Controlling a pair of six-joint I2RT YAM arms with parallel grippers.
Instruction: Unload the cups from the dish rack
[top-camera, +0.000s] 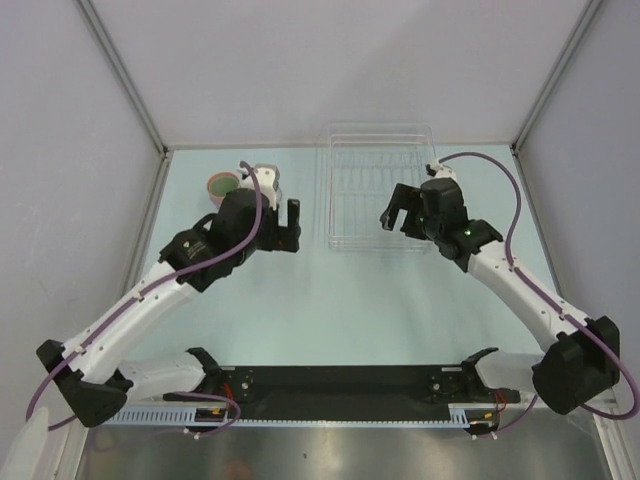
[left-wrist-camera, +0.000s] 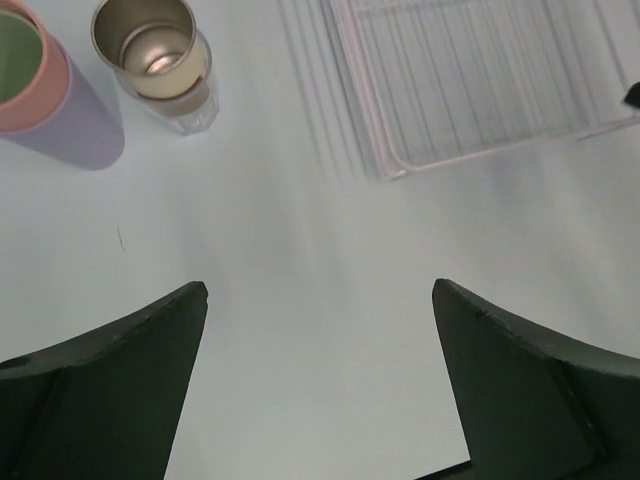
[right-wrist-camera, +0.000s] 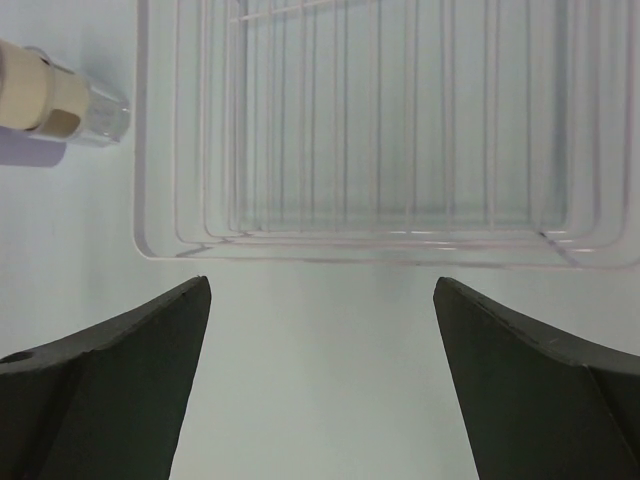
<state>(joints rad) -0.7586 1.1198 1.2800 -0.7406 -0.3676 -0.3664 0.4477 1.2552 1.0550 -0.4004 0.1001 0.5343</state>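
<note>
Bare table (top-camera: 310, 290) lies between the dish rack (top-camera: 332, 200) and the cups (top-camera: 222, 184).

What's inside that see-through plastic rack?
Nothing: the dish rack shows only its own ribs and the table beneath. From above, the right arm hides part of its right side.

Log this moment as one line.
rack: empty | cups: out, left of rack | left claw: open, empty | right claw: open, empty
</note>
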